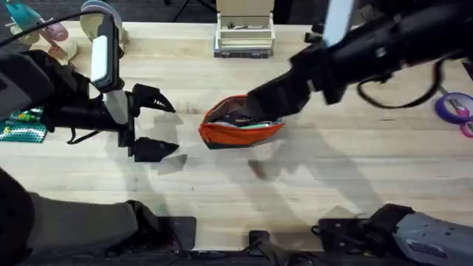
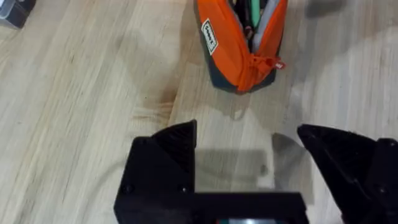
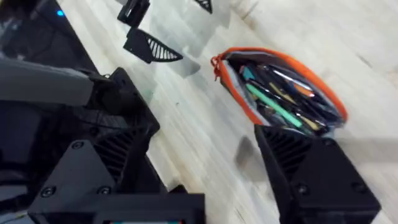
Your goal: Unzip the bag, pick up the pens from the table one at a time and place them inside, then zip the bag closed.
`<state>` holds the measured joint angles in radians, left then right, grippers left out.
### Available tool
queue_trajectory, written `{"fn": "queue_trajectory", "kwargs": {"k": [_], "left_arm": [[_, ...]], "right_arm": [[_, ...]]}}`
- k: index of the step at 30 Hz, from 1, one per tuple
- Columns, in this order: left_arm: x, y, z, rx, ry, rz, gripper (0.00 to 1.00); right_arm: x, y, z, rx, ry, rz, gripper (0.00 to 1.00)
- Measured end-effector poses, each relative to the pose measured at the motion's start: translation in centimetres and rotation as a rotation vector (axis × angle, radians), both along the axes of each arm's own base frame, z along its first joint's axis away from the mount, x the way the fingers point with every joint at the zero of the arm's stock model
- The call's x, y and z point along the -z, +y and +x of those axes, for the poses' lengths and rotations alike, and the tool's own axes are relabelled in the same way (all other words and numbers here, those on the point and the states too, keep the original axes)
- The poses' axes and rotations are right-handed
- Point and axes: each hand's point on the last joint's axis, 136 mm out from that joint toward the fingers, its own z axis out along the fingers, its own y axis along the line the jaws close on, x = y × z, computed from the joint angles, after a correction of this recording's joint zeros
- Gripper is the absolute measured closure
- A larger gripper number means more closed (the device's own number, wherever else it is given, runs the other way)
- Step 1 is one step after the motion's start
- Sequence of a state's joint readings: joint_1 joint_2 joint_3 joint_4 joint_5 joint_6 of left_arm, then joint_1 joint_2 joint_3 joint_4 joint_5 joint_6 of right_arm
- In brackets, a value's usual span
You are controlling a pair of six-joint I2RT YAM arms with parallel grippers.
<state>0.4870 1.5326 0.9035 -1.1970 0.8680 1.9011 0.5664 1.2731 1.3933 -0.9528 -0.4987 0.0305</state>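
overhead, bag: orange soft fabric pencil pouch (image 1: 240, 125) with dark underside, lying near middle of light wooden plank table (image 1: 310, 192), somewhat toward far edge, mouth gaping open.
overhead, left gripper: black two-finger left gripper (image 1: 157, 124) beside pouch on its left, apart from it, fingers spread wide, holding nothing.
overhead, right arm: dark arm reaching in from right, its end over pouch's far right side; finger state cannot tell here.
overhead, extras: purple-handled scissors (image 1: 454, 108) at right edge.
left wrist, bag: pouch (image 2: 239, 43) just ahead of spread black fingers (image 2: 177, 140), zip end with orange pull (image 2: 272, 63) facing gripper, green pen (image 2: 254, 11) inside.
right wrist, bag: pouch (image 3: 280, 93) unzipped, bright green stick pen (image 3: 273, 106) plus other dark pens lying inside dark lining.
right wrist, right gripper: right gripper (image 3: 205, 180) jaws wide apart, empty, one black finger (image 3: 311, 165) at pouch's end.
right wrist, other gripper: left gripper (image 3: 168, 28) farther off, open.
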Motion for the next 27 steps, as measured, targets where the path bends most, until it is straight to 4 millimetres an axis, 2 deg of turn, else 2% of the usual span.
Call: {"fn": "queue_trajectory", "kwargs": {"k": [8,17,20,27], "left_arm": [[0.0,0.0,0.0,0.000,0.000,0.000,0.009],[0.0,0.0,0.0,0.000,0.000,0.000,0.007],[0.0,0.0,0.0,0.000,0.000,0.000,0.008],[0.0,0.0,0.0,0.000,0.000,0.000,0.007]], "right_arm": [[0.9,3.3,-0.7,-0.038,0.010,0.054,0.004],[5.0,6.7,-1.4,-0.048,0.151,-0.005,0.004],[6.3,7.5,-1.7,-0.026,0.165,-0.047,0.003],[7.3,8.6,-2.5,0.082,0.106,-0.136,0.003]]}}
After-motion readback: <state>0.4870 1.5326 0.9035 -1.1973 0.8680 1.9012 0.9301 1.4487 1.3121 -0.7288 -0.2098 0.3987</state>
